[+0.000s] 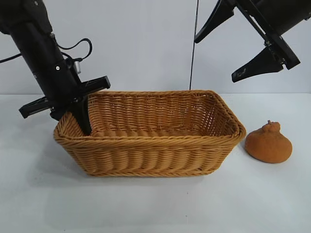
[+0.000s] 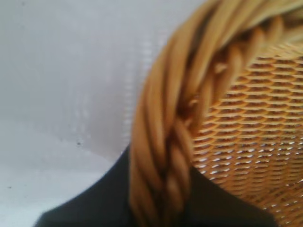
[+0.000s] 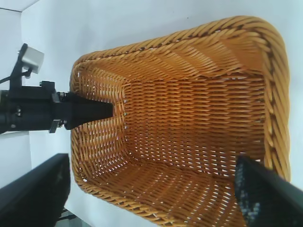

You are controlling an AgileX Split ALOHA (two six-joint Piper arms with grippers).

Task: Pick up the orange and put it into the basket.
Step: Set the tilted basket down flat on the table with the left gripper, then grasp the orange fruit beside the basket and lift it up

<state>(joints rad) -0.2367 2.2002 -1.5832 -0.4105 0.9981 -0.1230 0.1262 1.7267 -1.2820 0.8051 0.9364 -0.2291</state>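
Exterior view: the orange [image 1: 268, 143] sits upright on the table [image 1: 155, 204], just beside the basket [image 1: 150, 145] at its right end and outside it, untouched by either arm. The basket holds nothing. The left claw [image 1: 83, 124] points steeply down at the basket's left end, its fingers nearly pressed together astride the braided rim, one inside and one outside; in the left wrist view the rim runs between the two dark fingers. Judgement: it is pinching the rim to shift the basket. The right claw [image 1: 221, 53] hangs high over the basket's right end, spread wide and holding nothing, well above the orange. Judgement: the pick-up has not begun; the step in hand is moving the basket into place. The next move calls for the left claw to let go of the rim and lift away, then for the right claw to swing outward past the rim, descend over the orange, and close across its squat body below the knobby neck.
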